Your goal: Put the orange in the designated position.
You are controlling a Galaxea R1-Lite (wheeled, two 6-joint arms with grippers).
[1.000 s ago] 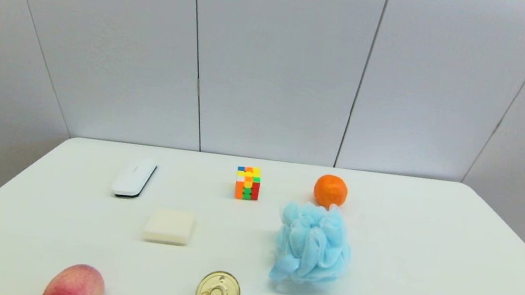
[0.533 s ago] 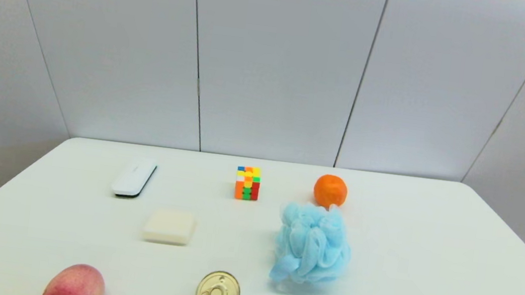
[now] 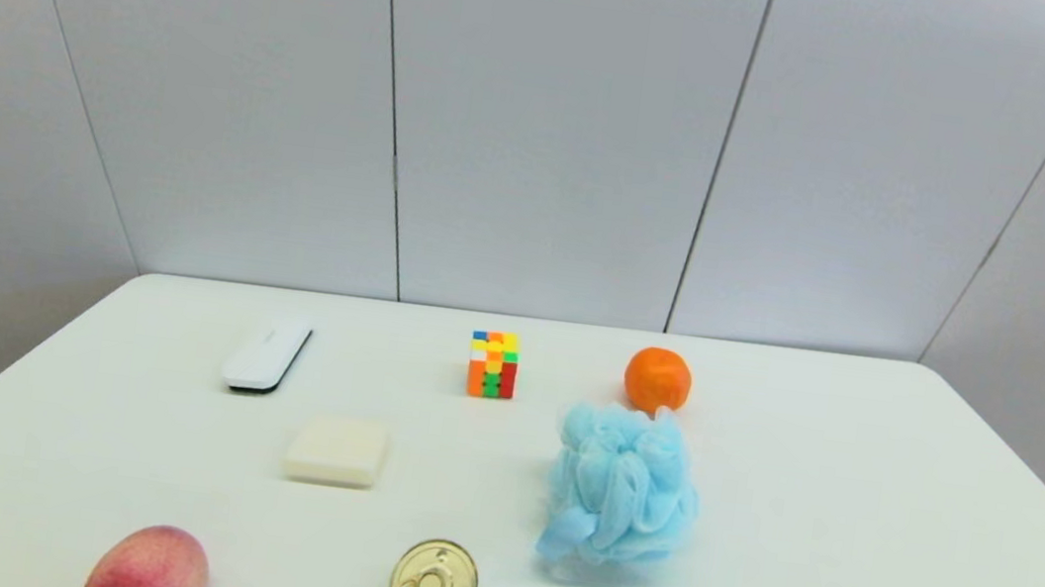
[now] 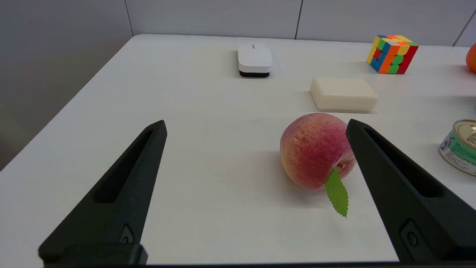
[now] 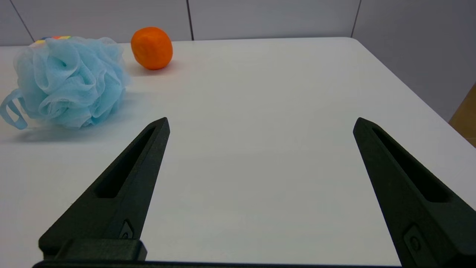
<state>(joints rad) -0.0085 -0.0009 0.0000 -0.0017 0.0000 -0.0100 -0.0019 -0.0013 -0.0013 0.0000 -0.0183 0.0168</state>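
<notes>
The orange [image 3: 657,380] sits at the far side of the counter [image 3: 852,533], right of the middle, just behind the blue pouf [image 3: 623,485] and right of the cube [image 3: 493,365]. From the head view I cannot tell if the orange touches the pouf; in the right wrist view a small gap seems to be between them. Nothing holds the orange yet, so the task is at its start.

The right gripper [image 5: 260,123] hangs low over the bare near-right part of the counter, its jaws wide open and empty, with the orange [image 5: 152,47] well ahead and to one side. The left gripper [image 4: 256,124] is over the near-left part, jaws also wide open and empty, with the peach [image 4: 316,149] just in front of it and close to one finger; this arm is just starting to move.

The step in hand is the reach by the left arm. To do it well, the gripper should come to the orange from the open side, away from the pouf, so the fingers do not catch the mesh. The jaws should pass around the widest part of the fruit and close gently, because a round fruit rolls away easily if one finger touches it first. The target is only a bare patch of counter with no mark, so I cannot point at it.
</notes>
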